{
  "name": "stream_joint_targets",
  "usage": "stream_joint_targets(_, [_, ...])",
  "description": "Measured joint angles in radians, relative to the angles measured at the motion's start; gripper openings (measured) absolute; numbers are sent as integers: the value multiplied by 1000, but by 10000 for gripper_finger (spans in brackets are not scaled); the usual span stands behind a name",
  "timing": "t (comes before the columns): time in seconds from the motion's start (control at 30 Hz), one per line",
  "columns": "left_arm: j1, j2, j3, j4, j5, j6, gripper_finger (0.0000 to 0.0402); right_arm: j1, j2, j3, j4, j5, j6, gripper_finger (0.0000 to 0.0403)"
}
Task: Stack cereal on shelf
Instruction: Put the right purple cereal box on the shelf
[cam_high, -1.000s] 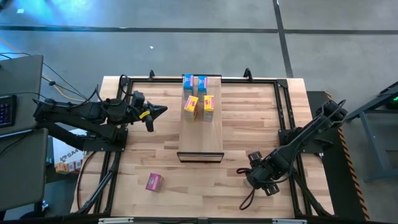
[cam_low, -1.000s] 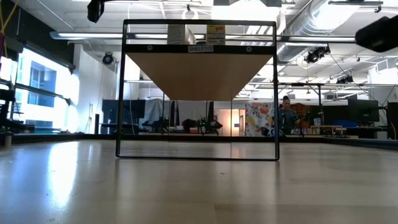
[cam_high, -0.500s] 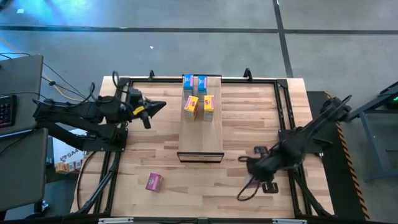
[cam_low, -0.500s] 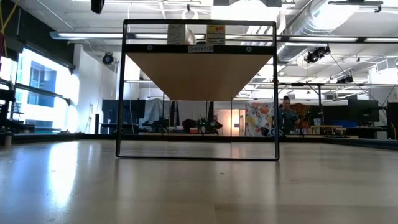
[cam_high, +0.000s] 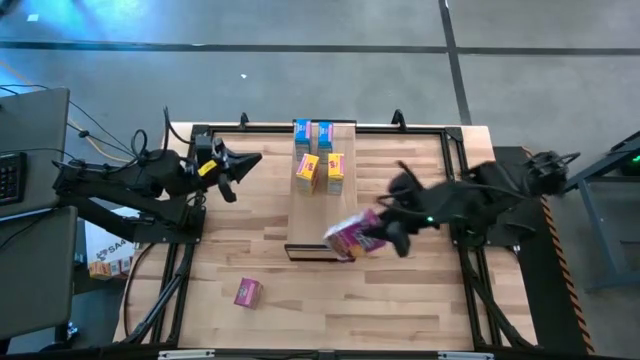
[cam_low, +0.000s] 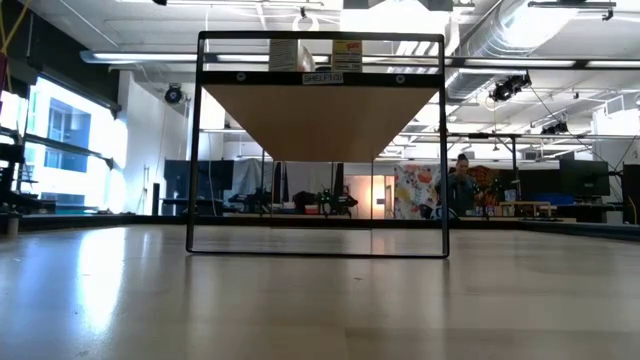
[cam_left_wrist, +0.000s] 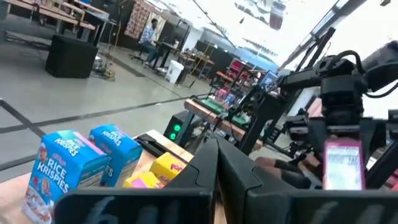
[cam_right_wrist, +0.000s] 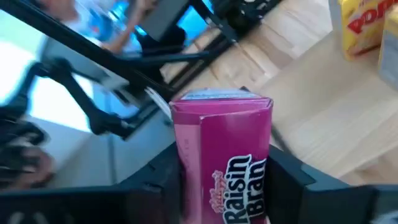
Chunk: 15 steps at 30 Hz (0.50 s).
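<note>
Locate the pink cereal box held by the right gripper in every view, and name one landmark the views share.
High view: the held pink box, in the right gripper, over the shelf's front right corner.
Low view: not in it.
Left wrist view: right side, label facing the camera.
Right wrist view: centre, between that gripper's fingers.
Shared landmark: the yellow boxes on the shelf, seen in all but the low view.

The blue box (cam_left_wrist: 59, 171) reads "Rice Krispies"; the pink box (cam_right_wrist: 227, 162) reads "Raisin Bran"; the yellow box (cam_right_wrist: 360, 28) shows "POP".
</note>
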Motion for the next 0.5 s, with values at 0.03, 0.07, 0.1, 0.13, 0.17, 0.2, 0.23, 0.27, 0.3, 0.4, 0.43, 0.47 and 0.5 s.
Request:
stream_joint_targets(0.03, [0,-1,0,2,0,0,0,-26,36,46,-41,-25,-30,167])
stream_joint_targets(0.07, [0,-1,0,2,0,0,0,-50,73,91,-88,-42,-58,178])
stream_joint_targets(0.1, [0,-1,0,1,7,0,0,-73,110,135,-141,-53,-86,187])
stream_joint_targets(0.13, [0,0,0,-1,18,0,0,-93,143,179,-188,-57,-111,195])
stream_joint_targets(0.17, [0,0,0,-1,38,0,0,-110,174,217,-229,-58,-132,202])
stream_joint_targets(0.2, [-1,0,0,-2,61,0,0,-127,203,251,-264,-59,-157,206])
stream_joint_targets(0.23, [-3,0,0,-8,84,0,0,-144,232,281,-291,-58,-183,209])
stream_joint_targets(0.27, [-4,1,0,-24,103,0,0,-159,257,304,-303,-55,-214,210])
stream_joint_targets(0.3, [-5,3,0,-46,114,0,0,-174,284,323,-307,-55,-242,210])
stream_joint_targets(0.4, [-5,11,0,-117,116,-11,0,-221,351,369,-314,-89,-313,211])
stream_joint_targets(0.43, [-5,11,0,-137,119,-24,0,-233,364,382,-314,-111,-325,211])
stream_joint_targets(0.47, [-5,10,0,-154,125,-31,0,-244,372,396,-316,-131,-327,211])
stream_joint_targets(0.5, [-5,7,0,-171,140,-35,0,-251,373,405,-315,-156,-324,211])
